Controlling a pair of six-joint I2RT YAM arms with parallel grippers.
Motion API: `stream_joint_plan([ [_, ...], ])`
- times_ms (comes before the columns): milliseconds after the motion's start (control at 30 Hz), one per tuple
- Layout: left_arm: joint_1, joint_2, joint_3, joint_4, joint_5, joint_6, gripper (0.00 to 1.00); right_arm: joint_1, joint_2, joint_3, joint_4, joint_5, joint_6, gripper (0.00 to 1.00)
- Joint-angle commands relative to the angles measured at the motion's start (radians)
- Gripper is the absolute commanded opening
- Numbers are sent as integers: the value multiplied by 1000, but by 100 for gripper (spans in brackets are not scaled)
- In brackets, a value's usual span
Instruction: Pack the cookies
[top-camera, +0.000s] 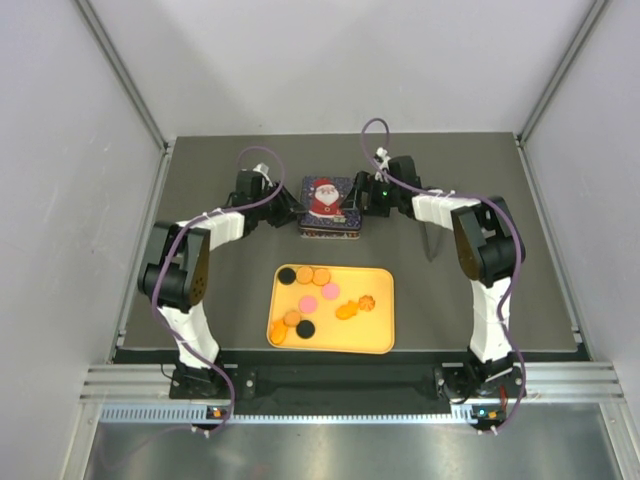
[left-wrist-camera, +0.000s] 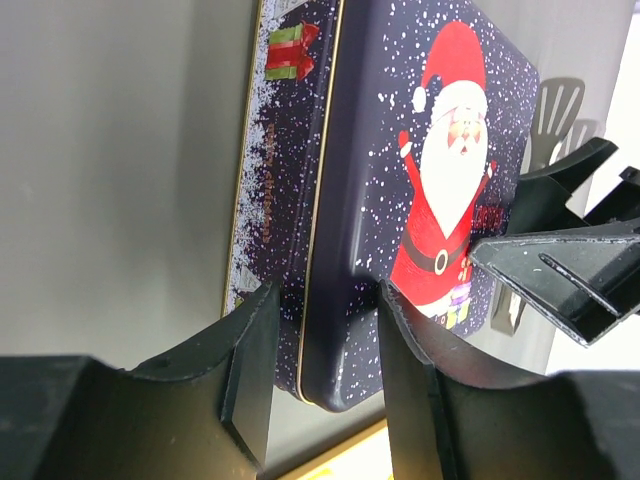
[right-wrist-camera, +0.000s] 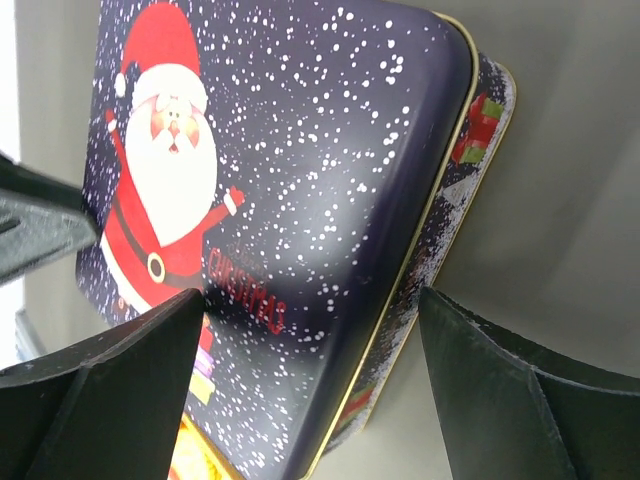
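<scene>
Several cookies (top-camera: 310, 303), orange, pink and black, lie on a yellow tray (top-camera: 385, 320) at the table's front middle. Behind it stands a dark blue Santa tin (top-camera: 328, 205) with its lid on. My left gripper (top-camera: 290, 210) is at the tin's left end. In the left wrist view its jaws (left-wrist-camera: 327, 290) are closed onto the tin's (left-wrist-camera: 370, 180) near corner, one finger on the side wall and one on the lid. My right gripper (top-camera: 360, 203) (right-wrist-camera: 310, 295) stands open, straddling the tin's (right-wrist-camera: 320, 160) right corner with a gap beside the wall.
The tray's yellow edge (left-wrist-camera: 340, 460) shows just below the tin in the left wrist view. Grey enclosure walls run along the table's left, right and back sides. My right gripper's black fingers (left-wrist-camera: 560, 270) reach in over the tin's far end.
</scene>
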Motion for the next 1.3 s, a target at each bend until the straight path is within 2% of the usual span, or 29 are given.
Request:
stream_joint_plan([
  [0, -118, 85, -44, -73, 22, -34, 0, 102, 34, 40, -58, 0, -47, 84],
  [167, -135, 102, -31, -84, 8, -33, 0, 112, 17, 37, -125, 69, -73, 85],
  [400, -134, 96, -28, -141, -15, 1, 0, 44, -60, -19, -125, 106, -61, 85],
  [567, -134, 94, -8, -157, 1, 27, 0, 1, -106, -39, -90, 34, -35, 85],
  [733, -134, 67, 16, -185, -15, 47, 32, -5, -116, -47, -110, 6, -50, 87],
  [833, -134, 61, 30, -201, -16, 58, 46, -22, -141, -79, -107, 2, -49, 90],
  [1000, -134, 67, 50, -204, -12, 64, 56, -79, -198, -168, -18, -44, -18, 98],
  [1133, -134, 71, 64, -204, -5, 59, 61, -96, -230, -202, 7, -64, -9, 100],
  [1233, -134, 70, 71, -201, -1, 58, 64, -106, -254, -234, 25, -41, 0, 100],
  [1267, -134, 70, 76, -202, 1, 59, 65, -108, -262, -239, 11, 13, -16, 100],
])
